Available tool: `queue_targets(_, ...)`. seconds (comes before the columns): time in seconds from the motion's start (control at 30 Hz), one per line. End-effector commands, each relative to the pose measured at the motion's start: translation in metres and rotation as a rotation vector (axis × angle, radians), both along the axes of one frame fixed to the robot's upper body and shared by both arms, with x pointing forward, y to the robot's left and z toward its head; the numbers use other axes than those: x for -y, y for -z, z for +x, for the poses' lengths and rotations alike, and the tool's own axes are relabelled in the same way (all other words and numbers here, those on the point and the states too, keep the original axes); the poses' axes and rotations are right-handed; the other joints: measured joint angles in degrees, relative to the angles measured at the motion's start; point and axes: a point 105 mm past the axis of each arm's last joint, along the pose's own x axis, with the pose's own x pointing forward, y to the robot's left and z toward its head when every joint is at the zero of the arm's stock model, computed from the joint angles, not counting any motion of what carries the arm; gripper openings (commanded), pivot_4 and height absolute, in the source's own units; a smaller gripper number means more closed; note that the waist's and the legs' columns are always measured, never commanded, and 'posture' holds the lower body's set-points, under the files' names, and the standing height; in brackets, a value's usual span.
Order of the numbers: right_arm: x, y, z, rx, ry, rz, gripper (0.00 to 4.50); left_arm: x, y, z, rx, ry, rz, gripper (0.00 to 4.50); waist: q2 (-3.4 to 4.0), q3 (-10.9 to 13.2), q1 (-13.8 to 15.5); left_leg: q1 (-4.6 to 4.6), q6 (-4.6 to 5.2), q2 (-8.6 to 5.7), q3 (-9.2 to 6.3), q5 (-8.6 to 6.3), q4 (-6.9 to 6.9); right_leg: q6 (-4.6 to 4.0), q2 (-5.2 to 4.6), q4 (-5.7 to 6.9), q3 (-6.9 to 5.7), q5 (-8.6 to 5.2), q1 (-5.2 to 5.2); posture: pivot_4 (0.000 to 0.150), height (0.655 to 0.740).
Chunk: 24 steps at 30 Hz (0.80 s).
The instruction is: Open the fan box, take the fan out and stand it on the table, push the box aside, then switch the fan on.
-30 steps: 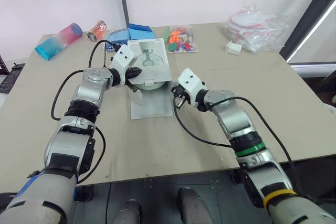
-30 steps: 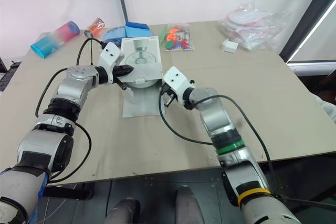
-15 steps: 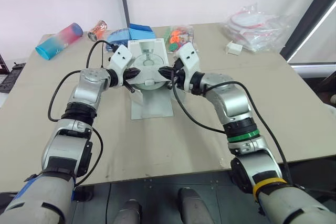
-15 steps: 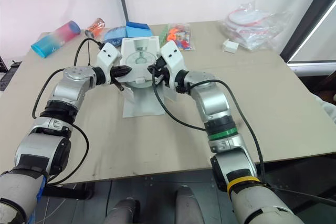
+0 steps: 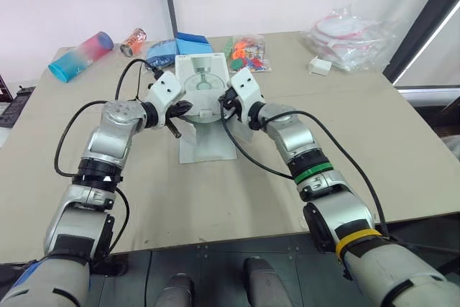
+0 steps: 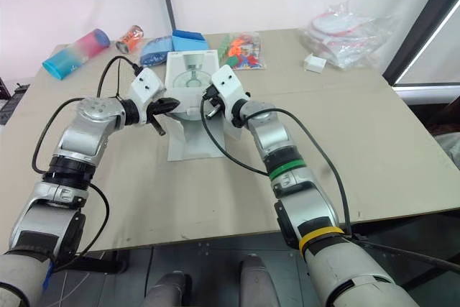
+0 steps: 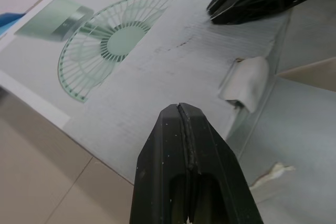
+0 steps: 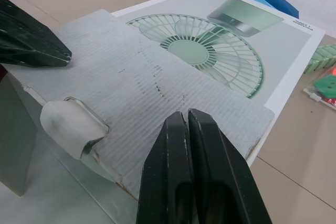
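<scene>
Closest in, bare worktop (image 5: 237,199), then the box's outer flap (image 5: 208,147) lying open and flat towards me. Just past it, my left gripper (image 7: 181,109) and right gripper (image 8: 187,114), each with fingers pressed tight together and holding nothing, tips over the grey inner flap (image 8: 147,87) from either side. So this looks like the opening step: the fan box (image 5: 203,78) sits mid-worktop, fan picture up. Next, I reckon, a tip must reach into the box's open end, perhaps near the tape tab (image 8: 73,127). Whether my tips touch the card, I cannot tell. The fan is hidden inside. Far back, a pink-and-blue bottle (image 5: 80,55) and clear plastic bags (image 5: 350,34)
</scene>
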Motion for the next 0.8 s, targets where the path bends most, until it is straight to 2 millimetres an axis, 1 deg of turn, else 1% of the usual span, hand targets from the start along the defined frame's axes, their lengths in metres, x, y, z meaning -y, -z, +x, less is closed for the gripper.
queue_targets(0.03,-0.003,0.0,-0.001,0.002,-0.011,-0.003,0.12,0.008,-0.01,-0.007,0.056,0.046,0.074,0.0,0.04,-0.02,0.0,0.0,0.0,0.0,0.0,0.0,0.0,0.0,0.0,-0.01,0.0,0.0,0.0,0.15,0.74)
queue_targets(0.2,-0.003,0.005,0.0,-0.002,-0.002,-0.023,0.12,0.011,-0.004,-0.01,0.02,0.073,0.104,0.0,0.04,-0.02,0.0,0.01,0.0,0.0,0.01,0.0,-0.01,0.0,0.01,-0.01,0.0,0.0,0.0,0.15,0.74)
queue_targets(0.27,-0.003,0.006,0.0,-0.002,0.001,-0.025,0.12,0.01,0.002,-0.012,0.006,0.084,0.137,0.0,0.04,-0.02,-0.01,0.01,0.0,0.0,0.01,0.0,-0.01,0.0,0.01,-0.01,0.0,0.0,0.0,0.15,0.74)
queue_targets(0.37,-0.005,0.007,-0.001,-0.003,-0.002,-0.027,0.12,0.004,0.015,-0.014,-0.023,0.092,0.21,0.0,0.05,-0.03,-0.03,0.02,0.0,0.0,0.01,0.0,-0.01,0.0,0.01,0.0,0.0,0.0,0.0,0.15,0.74)
queue_targets(0.47,-0.005,0.008,0.0,-0.004,0.0,-0.03,0.12,0.0,0.016,-0.018,-0.04,0.102,0.235,0.0,0.05,-0.05,-0.02,0.03,0.01,0.0,0.0,0.0,-0.01,0.0,0.02,0.0,0.01,0.0,0.01,0.15,0.74)
queue_targets(0.53,-0.005,0.01,-0.001,-0.006,0.001,-0.033,0.12,-0.006,0.017,-0.024,-0.058,0.116,0.267,0.0,0.05,-0.05,-0.03,0.04,0.01,0.0,0.02,0.0,-0.01,0.0,0.02,0.0,0.02,0.0,0.02,0.15,0.74)
queue_targets(0.63,-0.008,0.011,-0.002,-0.005,-0.007,-0.038,0.12,-0.024,0.023,-0.026,-0.069,0.099,0.35,0.0,0.07,-0.06,-0.15,0.05,0.01,0.01,0.0,0.0,-0.02,0.0,0.05,0.02,0.03,0.0,0.0,0.15,0.74)
queue_targets(0.7,-0.009,0.012,-0.002,-0.002,-0.013,-0.043,0.12,-0.036,0.023,-0.029,-0.066,0.096,0.407,0.0,0.08,-0.07,-0.11,0.1,0.02,0.01,0.01,-0.01,-0.05,-0.01,0.05,0.02,0.04,0.0,0.01,0.15,0.74)
queue_targets(0.8,-0.009,0.012,-0.003,-0.003,-0.018,-0.046,0.12,-0.049,0.02,-0.031,-0.075,0.092,0.426,0.0,0.08,-0.07,-0.09,0.11,0.03,0.01,0.01,-0.01,-0.05,-0.01,0.05,0.02,0.05,0.0,0.02,0.15,0.74)
